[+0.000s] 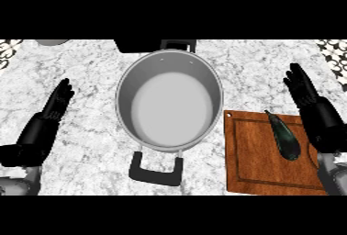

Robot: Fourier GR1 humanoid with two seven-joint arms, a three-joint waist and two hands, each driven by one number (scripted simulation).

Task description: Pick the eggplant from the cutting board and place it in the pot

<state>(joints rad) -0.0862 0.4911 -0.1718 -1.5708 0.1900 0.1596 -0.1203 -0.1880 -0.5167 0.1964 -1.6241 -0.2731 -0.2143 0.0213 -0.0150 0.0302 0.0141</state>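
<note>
On the board (261, 156), at the desk's (75, 59) near right, lies the eggplant (284, 136): long, slim, dark green-black and glossy, its long axis running near to far, thin stem end pointing far and slightly left. Right hand (306, 94) hovers just beside it, fingers straight. Left hand (54, 106), far left, is open too. Pot (136, 78) sits between, left of the board.

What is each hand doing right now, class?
Left hand: open, holding nothing.
Right hand: open, holding nothing; eggplant lies on the cutting board.
</note>
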